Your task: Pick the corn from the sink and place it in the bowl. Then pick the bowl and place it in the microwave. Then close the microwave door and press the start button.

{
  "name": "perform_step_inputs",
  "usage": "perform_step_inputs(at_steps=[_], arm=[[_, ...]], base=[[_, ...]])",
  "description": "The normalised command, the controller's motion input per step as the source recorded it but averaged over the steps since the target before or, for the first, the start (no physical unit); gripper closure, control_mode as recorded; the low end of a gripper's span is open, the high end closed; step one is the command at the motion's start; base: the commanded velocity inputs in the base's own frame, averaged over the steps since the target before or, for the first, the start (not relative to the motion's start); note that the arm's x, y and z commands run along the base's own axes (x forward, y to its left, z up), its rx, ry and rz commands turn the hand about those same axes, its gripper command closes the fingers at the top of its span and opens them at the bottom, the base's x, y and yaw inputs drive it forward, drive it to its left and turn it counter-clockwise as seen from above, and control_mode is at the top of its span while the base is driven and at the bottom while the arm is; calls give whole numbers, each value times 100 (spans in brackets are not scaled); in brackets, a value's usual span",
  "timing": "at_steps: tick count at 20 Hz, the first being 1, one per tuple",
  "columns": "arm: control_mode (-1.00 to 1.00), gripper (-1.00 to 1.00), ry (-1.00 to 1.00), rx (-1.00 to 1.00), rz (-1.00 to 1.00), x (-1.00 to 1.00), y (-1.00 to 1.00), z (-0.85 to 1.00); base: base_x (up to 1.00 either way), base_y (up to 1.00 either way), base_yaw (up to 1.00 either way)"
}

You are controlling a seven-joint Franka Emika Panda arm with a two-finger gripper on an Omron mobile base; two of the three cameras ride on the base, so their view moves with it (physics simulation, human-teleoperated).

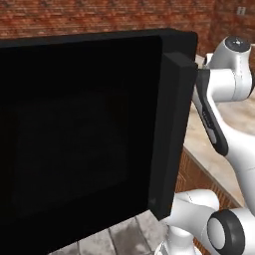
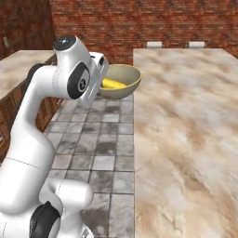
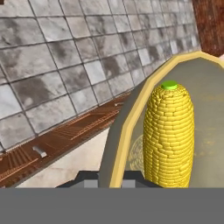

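The yellow-green bowl [image 2: 125, 76] hangs in the air over the tiled floor, beside the marble counter's edge. My gripper [image 3: 109, 183] is shut on its rim [image 3: 127, 131], which runs up between the two dark fingertips. The yellow corn [image 3: 169, 135] lies inside the bowl with its green end pointing away from the hand. The corn [image 2: 113, 84] also shows against the bowl's pale inside in the right base view. The black microwave door [image 1: 79, 129] stands open across the left base view, with its thick bar handle [image 1: 172, 134] on the right edge. It hides the microwave's cavity.
A long marble counter [image 2: 186, 130] runs along the right of the bowl, and a second counter [image 2: 18, 65] lies at the far left. Grey floor tiles [image 2: 102, 148] lie between them. A wooden cabinet front [image 1: 199, 179] stands below the counter near the door. A brick wall closes the back.
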Motion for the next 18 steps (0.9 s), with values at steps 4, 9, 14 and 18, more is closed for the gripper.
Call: perform_step_inputs(at_steps=[4, 9, 14, 18], arm=[[100, 100, 0, 0, 0, 0, 0, 0], [100, 100, 0, 0, 0, 0, 0, 0], [100, 100, 0, 0, 0, 0, 0, 0], [100, 100, 0, 0, 0, 0, 0, 0]], base=[[36, 2, 15], [36, 1, 26], [47, 0, 31], [38, 0, 40]])
